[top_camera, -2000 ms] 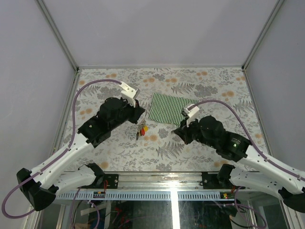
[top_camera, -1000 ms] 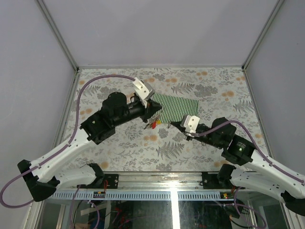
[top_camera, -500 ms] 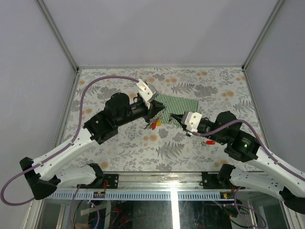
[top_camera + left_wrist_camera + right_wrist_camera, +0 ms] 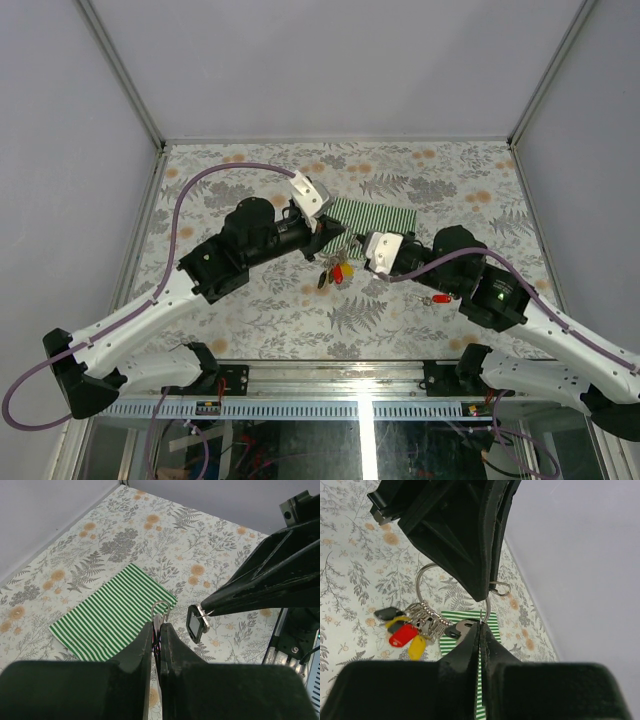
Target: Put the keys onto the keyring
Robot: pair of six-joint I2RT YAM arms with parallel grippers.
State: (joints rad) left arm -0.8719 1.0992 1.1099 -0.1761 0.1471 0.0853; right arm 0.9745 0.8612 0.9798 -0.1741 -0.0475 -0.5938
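Observation:
My left gripper (image 4: 334, 242) is shut on the silver keyring (image 4: 338, 255) and holds it above the table. A bunch of red-, yellow- and black-tagged keys (image 4: 335, 272) hangs from it. In the left wrist view the ring's loop (image 4: 161, 610) sticks out past my shut left gripper (image 4: 156, 625). My right gripper (image 4: 358, 250) is shut on the black-tagged key (image 4: 195, 623), right beside the ring. In the right wrist view my right gripper (image 4: 480, 626) touches the keyring (image 4: 422, 575), with the black-tagged key (image 4: 454, 631) at its tip. The red-tagged key (image 4: 440, 298) lies on the table under the right arm.
The green-and-white striped cloth (image 4: 378, 215) lies flat just behind both grippers; it also shows in the left wrist view (image 4: 107, 617). The floral table surface (image 4: 260, 310) is ringed by grey walls, with a metal rail (image 4: 330, 370) along the near edge.
My right gripper has moved up with the black-tagged key until it meets the ring. My left gripper has carried the keyring slightly right. The red-tagged key stays on the table.

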